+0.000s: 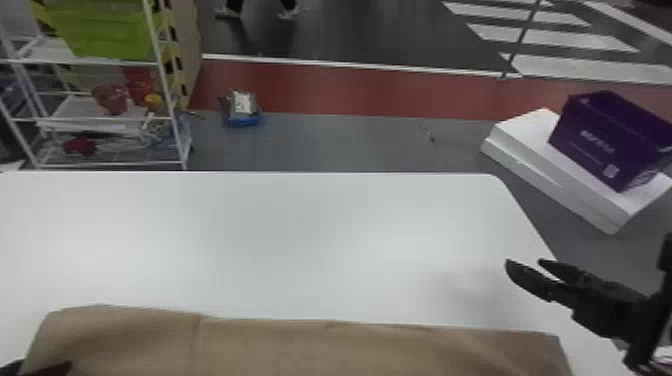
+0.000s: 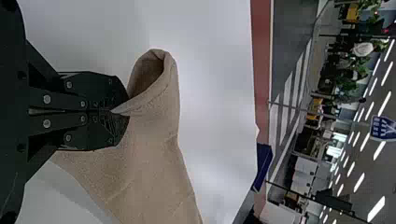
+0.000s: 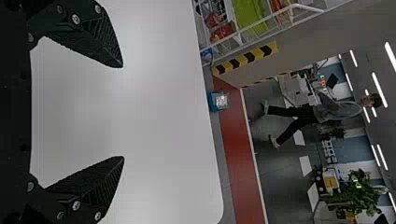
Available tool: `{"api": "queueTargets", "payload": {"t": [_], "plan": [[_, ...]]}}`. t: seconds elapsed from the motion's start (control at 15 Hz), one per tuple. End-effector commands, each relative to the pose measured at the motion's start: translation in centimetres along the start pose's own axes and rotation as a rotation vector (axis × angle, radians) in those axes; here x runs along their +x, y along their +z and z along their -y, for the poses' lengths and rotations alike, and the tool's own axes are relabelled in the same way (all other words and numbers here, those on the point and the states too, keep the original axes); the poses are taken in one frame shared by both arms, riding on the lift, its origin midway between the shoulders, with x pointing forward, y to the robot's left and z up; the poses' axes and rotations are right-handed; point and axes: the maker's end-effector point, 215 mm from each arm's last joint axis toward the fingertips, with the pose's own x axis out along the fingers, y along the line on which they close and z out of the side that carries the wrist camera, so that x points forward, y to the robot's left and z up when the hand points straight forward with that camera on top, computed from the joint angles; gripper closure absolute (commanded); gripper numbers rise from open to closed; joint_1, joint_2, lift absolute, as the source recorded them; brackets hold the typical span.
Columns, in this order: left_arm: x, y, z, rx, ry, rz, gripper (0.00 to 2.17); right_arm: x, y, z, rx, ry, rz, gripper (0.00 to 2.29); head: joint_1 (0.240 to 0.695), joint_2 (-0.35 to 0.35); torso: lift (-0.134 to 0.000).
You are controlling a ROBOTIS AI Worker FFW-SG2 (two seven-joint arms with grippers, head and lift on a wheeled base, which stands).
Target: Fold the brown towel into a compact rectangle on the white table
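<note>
The brown towel (image 1: pixel 300 345) lies across the near part of the white table (image 1: pixel 280 240), cut off by the bottom edge of the head view. In that view's lower left corner, the left gripper (image 1: pixel 47 369) is at the towel's left end. Seen from the left wrist, the left gripper (image 2: pixel 119 111) is shut on a corner of the towel (image 2: pixel 149 163), whose edge curls up in a loop. My right gripper (image 1: pixel 522 267) is over the table's right side, beyond the towel's right end. In the right wrist view the right gripper (image 3: pixel 123 112) stands wide open with nothing between its fingers.
Behind the table at the left is a white rack (image 1: pixel 100 119) with a green bin (image 1: pixel 102 27). Off the table's right side, a purple box (image 1: pixel 610 140) rests on white blocks (image 1: pixel 545 170). A small blue container (image 1: pixel 242 120) is on the floor beyond the far edge.
</note>
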Motion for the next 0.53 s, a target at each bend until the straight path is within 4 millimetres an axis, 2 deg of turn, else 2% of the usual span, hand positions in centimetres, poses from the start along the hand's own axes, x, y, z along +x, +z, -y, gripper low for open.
{"api": "queueTargets", "payload": {"t": [0.0,0.13,0.2,0.33,0.47], "plan": [[-1.4,1.1,-2.0,0.006,0.042,0.012,1.38,0.1,-0.1,0.0,0.000,0.001,0.000,0.20,0.695,-0.129,-0.124],[-2.7,1.6,-3.5,0.003,0.079,0.020,1.38,0.3,0.0,-0.1,-0.003,0.004,0.001,0.20,0.695,-0.092,-0.124],[-3.0,1.7,-3.7,-0.017,0.083,0.019,1.38,0.4,0.1,-0.2,-0.006,0.005,0.002,0.20,0.695,-0.077,-0.124],[-3.0,2.1,-2.7,-0.081,0.079,0.005,1.38,0.6,0.2,-0.3,-0.005,0.006,0.003,0.20,0.695,-0.055,-0.124],[-2.1,1.2,-0.3,-0.255,0.055,-0.055,1.38,0.8,0.0,-0.5,-0.005,0.010,-0.001,0.20,0.695,-0.053,-0.124]]}}
